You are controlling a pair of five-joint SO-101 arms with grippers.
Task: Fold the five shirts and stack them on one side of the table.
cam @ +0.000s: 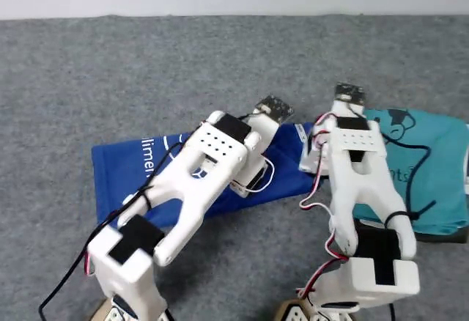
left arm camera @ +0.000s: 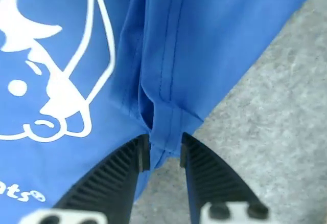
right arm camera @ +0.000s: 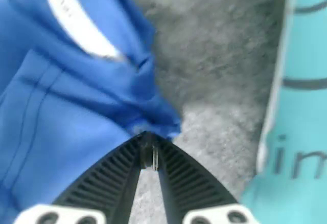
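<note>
A gray counter (cam: 220,57) seen from above, with two white robot arms coming in from the near edge. A blue shirt (cam: 124,167) lies flat across the middle and left of the counter, white print (cam: 150,152) facing up. A teal shirt (cam: 432,167) lies at the right side, and its near edge is close to the blue shirt's right end.

The left arm (cam: 198,182) stretches over the blue shirt toward its far right part. The right arm (cam: 359,167) stands between the two shirts, with its wrist above the blue shirt's right end.

In the left wrist view, the black ribbed left fingers (left arm camera: 117,178) are part open around a stitched fold at the edge of the blue shirt (left arm camera: 204,40). Cloth fills the narrow gap between them. A white cartoon print (left arm camera: 51,81) is beside the fold, and bare counter (left arm camera: 276,132) lies past the edge.

In the right wrist view, the right fingers (right arm camera: 112,178) are pressed together, with a bunched corner of the blue shirt (right arm camera: 61,116) caught at their tips. A white strip (right arm camera: 76,24) shows on that shirt. Gray counter (right arm camera: 214,55) separates it from the teal shirt (right arm camera: 301,132).
</note>
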